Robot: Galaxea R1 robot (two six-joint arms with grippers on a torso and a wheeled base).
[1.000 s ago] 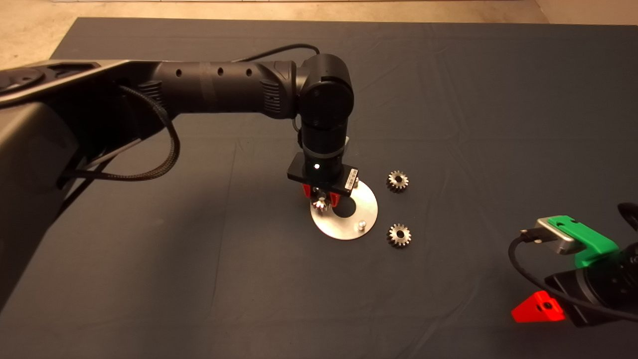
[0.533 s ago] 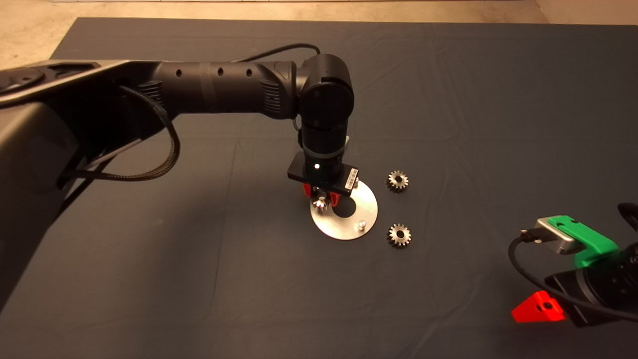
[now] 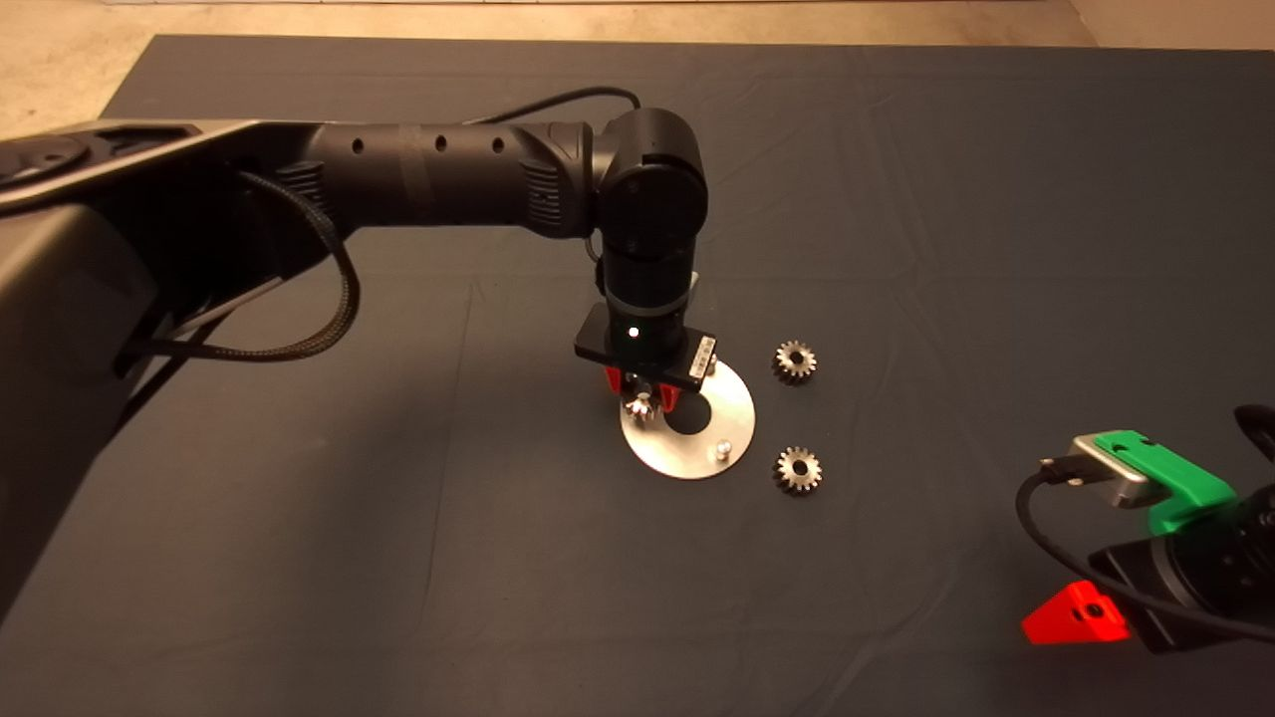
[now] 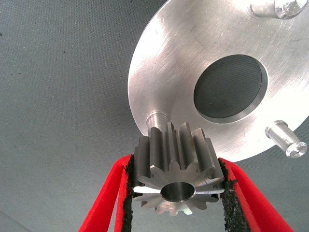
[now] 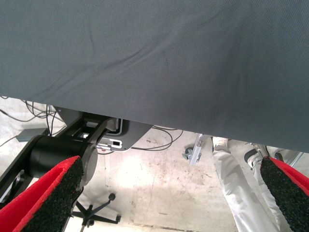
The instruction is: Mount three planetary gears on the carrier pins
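1. The left gripper (image 3: 642,393) hangs over the left rim of the flat shiny round metal disc (image 3: 732,403), which lies near the centre of the dark mat (image 3: 398,558). Its two red fingers (image 4: 108,193) are pressed against opposite sides of one small dark-grey metal spur gear (image 4: 176,174), pinching it by the teeth.
2. In the left wrist view the held gear sits just above a short silvery carrier pin (image 4: 157,118); the pin's base shows past the gear's rim, so the bore appears slightly off the pin's axis. Whether the pin has entered the bore cannot be told.
3. Judgement: the coming move depends on bringing the bore in line with the upright pin, with the gear's axis held vertical, before lowering.
4. Two further pins (image 4: 285,137) (image 4: 273,8) on the disc stand bare.
5. Two loose gears lie flat on the mat just beyond the disc's right rim, one towards the far edge (image 3: 795,360), one towards the near edge (image 3: 798,469).
6. The right gripper (image 3: 1116,588) waits at the mat's near right corner, its fingers spread and holding nothing.
7. The right wrist view shows a person's leg (image 5: 236,188) on the floor beyond the mat.
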